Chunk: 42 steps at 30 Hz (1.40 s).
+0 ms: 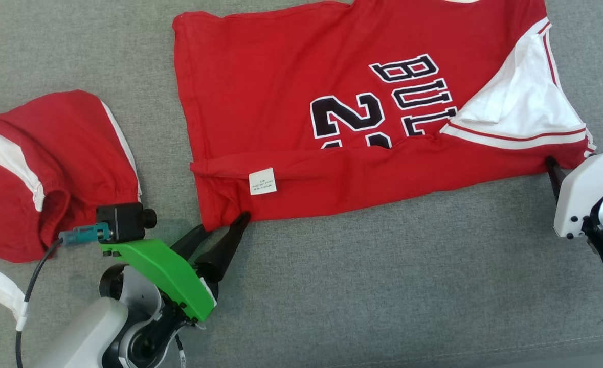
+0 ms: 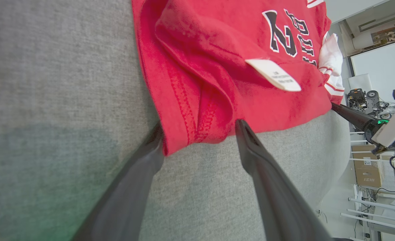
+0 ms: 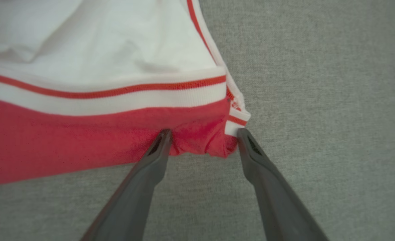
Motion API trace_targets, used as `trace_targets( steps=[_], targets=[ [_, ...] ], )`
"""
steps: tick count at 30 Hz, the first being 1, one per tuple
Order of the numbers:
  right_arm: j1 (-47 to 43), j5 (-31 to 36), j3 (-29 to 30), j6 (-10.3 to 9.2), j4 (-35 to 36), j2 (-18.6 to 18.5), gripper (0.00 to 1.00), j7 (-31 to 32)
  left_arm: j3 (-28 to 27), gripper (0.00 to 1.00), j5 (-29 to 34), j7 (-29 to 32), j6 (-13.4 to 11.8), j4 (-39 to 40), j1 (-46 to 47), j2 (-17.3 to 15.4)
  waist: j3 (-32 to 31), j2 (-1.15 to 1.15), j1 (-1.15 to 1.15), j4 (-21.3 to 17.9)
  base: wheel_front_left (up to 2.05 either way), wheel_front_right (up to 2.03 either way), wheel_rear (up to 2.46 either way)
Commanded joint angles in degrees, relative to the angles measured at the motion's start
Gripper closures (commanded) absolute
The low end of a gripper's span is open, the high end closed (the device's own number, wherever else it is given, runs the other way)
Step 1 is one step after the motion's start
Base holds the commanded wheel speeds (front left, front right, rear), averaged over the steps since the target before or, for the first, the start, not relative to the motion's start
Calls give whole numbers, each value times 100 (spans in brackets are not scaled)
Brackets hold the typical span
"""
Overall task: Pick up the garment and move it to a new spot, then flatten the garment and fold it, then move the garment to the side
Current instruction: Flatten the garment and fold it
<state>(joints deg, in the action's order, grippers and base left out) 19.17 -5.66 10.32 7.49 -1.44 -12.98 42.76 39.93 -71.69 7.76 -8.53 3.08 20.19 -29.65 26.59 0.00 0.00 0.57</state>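
Left gripper (image 1: 224, 223): one, at the jersey's near left corner. Its fingers stood spread with the hem corner lying between the tips, not clamped.

Right gripper (image 3: 205, 132): one, at the jersey's near right corner, just below the white striped trim. Its fingers were likewise spread and gripped nothing.

Jersey (image 1: 332, 76): one, red, with a white sleeve and black lettering. It lay spread on the grey cloth surface (image 1: 383, 286), its near edge folded over onto the number.

Care label (image 1: 262, 181): one, white, on that fold, near the left corner.

Second red garment (image 1: 50, 153): one, white-striped and crumpled, well apart to the jersey's left.

Handling, as judged: a light, soft, limp knit, likely to sag and slide. It was best taken at both near corners, through the doubled hem.
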Motion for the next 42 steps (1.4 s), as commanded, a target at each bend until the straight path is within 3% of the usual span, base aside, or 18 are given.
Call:
trace_targets(
  steps=[1,3,4,5,6,13,20,26,32,33,34,35,39,42],
  targets=[
    [20,-5,-72,0,-106,50,0,43,9,7,24,38,-4,-115,57,-17,71,0,0,-26,0,0,0],
    [35,-6,-129,1,-169,67,0,59,2,29,8,54,17,-192,102,0,99,0,0,-37,0,0,0],
    [44,-6,-138,1,-199,80,31,50,-1,54,16,61,35,-245,125,-5,109,0,0,-43,0,0,0],
    [51,-6,-143,1,-224,82,60,36,-1,67,20,61,49,-297,144,-1,110,0,0,-44,0,0,0],
    [68,-23,-160,1,-259,77,100,7,23,100,30,100,59,-364,161,-6,102,0,0,-43,0,0,0],
    [-5,-311,-107,-6,-412,-125,100,-27,78,100,-117,192,292,-451,-30,-104,-202,0,0,-29,0,0,0],
    [-433,-742,-8,-6,-104,-457,100,155,114,100,-408,334,458,-50,-499,-345,-685,0,0,11,0,0,0],
    [-1332,-1223,-118,-5,656,-925,100,833,241,100,-589,381,445,462,-1085,-518,-928,0,0,-23,0,0,0],
    [-2031,-1625,77,-5,1122,-991,100,1317,388,100,-617,262,350,640,-1524,-470,-967,0,0,-82,0,0,0],
    [-2083,-1674,91,-5,1177,-1001,29,1319,379,74,-624,205,323,648,-1567,-451,-966,0,0,-92,0,0,0],
    [-2136,-1712,92,-5,1192,-996,0,1342,368,50,-594,170,286,646,-1597,-449,-965,0,0,-98,0,0,0],
    [-2200,-1722,93,-5,1223,-1013,0,1356,377,0,-533,140,246,633,-1621,-459,-966,0,0,-104,0,0,0],
    [-2274,-1824,131,-4,1399,-1130,0,1463,366,0,-316,26,112,682,-1658,-622,-950,0,0,-110,0,0,0],
    [-2100,-2000,232,-4,1771,-1302,0,1596,209,0,-97,-103,-26,853,-1684,-961,-858,0,0,-109,0,0,0]
  ],
)
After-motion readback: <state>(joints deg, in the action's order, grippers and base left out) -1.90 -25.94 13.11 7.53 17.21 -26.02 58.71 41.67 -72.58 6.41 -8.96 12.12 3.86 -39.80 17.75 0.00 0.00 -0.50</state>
